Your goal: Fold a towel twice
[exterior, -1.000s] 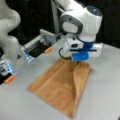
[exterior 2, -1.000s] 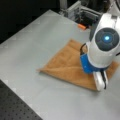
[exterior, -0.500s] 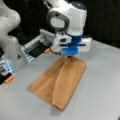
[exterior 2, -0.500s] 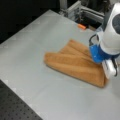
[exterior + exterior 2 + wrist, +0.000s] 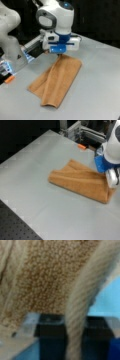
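Jaws of the white and blue gripper [image 5: 59,53] are pinching a ribbed edge band of the orange-tan terry towel [image 5: 58,80]; in the wrist view that band [image 5: 77,322] is running down between the two dark fingers [image 5: 50,340]. In both front views the towel [image 5: 80,181] is lying on the grey surface [image 5: 37,170], doubled over into a long strip, one end lifted at the gripper [image 5: 111,178]. A small orange object [image 5: 81,146] is sitting near the surface's top edge.
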Robot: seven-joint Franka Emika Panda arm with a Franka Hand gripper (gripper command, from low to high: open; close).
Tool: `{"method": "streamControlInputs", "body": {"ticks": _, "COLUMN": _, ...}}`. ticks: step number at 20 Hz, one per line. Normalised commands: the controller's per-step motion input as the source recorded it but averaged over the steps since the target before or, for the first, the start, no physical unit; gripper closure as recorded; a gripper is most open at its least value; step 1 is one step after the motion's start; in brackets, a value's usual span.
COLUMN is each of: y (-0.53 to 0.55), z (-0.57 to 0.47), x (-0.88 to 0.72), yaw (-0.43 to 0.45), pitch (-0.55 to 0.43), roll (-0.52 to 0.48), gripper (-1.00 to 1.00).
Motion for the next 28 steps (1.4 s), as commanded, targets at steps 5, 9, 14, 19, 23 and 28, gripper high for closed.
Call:
{"method": "streamControlInputs", "body": {"ticks": 5, "y": 0.13, "z": -0.10, "x": -0.46, "yaw": -0.143, "pitch": -0.130, "roll": 0.136, "gripper": 1.00}}
{"method": "streamControlInputs", "body": {"ticks": 9, "y": 0.16, "z": -0.12, "x": -0.17, "yaw": -0.172, "pitch": -0.144, "roll": 0.136, "gripper": 1.00}}
{"method": "streamControlInputs", "body": {"ticks": 14, "y": 0.29, "z": -0.19, "x": 0.12, "yaw": -0.242, "pitch": -0.171, "roll": 0.126, "gripper": 1.00}}
{"method": "streamControlInputs", "body": {"ticks": 19, "y": 0.27, "z": -0.18, "x": 0.20, "yaw": -0.261, "pitch": -0.132, "roll": 0.060, "gripper": 1.00}}
{"method": "streamControlInputs", "body": {"ticks": 23, "y": 0.17, "z": -0.12, "x": 0.16, "yaw": -0.208, "pitch": -0.109, "roll": 0.017, "gripper": 1.00}}
{"method": "streamControlInputs", "body": {"ticks": 28, "y": 0.00, "z": -0.05, "x": -0.01, "yaw": -0.063, "pitch": -0.001, "roll": -0.008, "gripper": -1.00}}
